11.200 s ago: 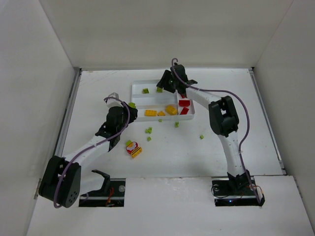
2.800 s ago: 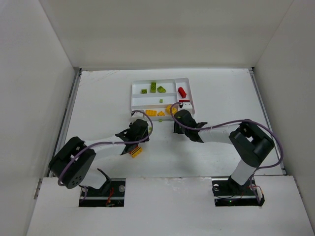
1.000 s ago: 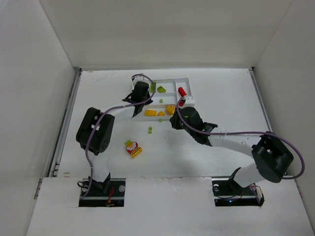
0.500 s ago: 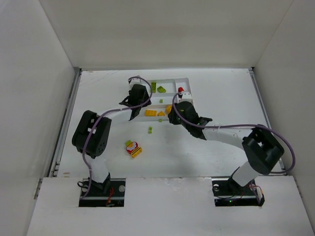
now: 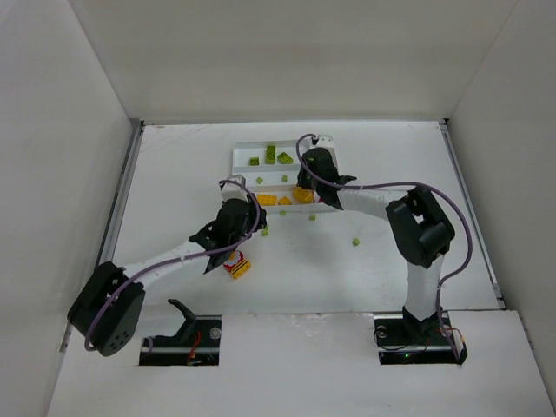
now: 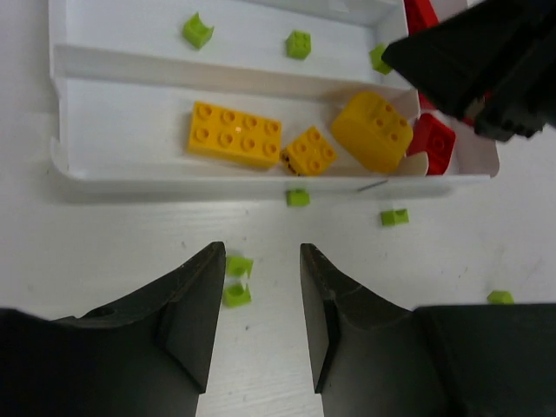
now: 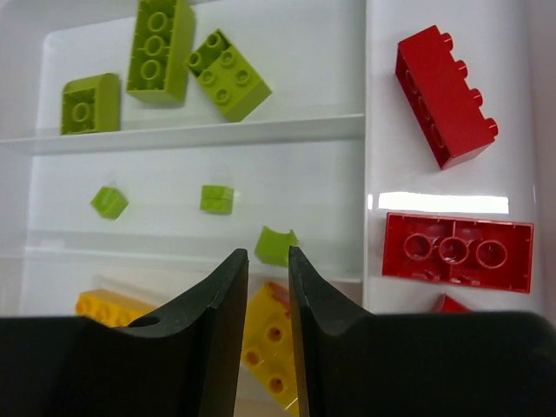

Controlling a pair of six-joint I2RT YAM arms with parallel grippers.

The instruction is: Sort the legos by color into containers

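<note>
From above, the tray [image 5: 236, 172] sits toward the far side of the desk [image 5: 174, 174] with both arms crowding it. The right pincer [image 5: 306, 184] hangs over its middle and the left pincer [image 5: 252, 226] is just short of its near wall, so the obvious worry is the two bumping if either swings sideways. A mixed clump [image 5: 236, 264] lies right beside the left arm, easy to sweep away with a careless move. Left wrist view: that pincer is about half open and empty, with two tiny green bits [image 6: 239, 265] sitting just inside one finger [image 6: 195, 304], not centred. Closing from here probably shoves or flicks one out instead of pinching it, and grabbing both at once looks dicey. Right wrist view: the fingers are nearly together, just a slit, with nothing I can see clamped. A small green piece [image 7: 275, 245] lies right past the tips, by the divider between the middle slot and the yellow bricks [image 7: 269, 339]. I'd guess one nudge tips it in with the yellow, wrong colour.
</note>
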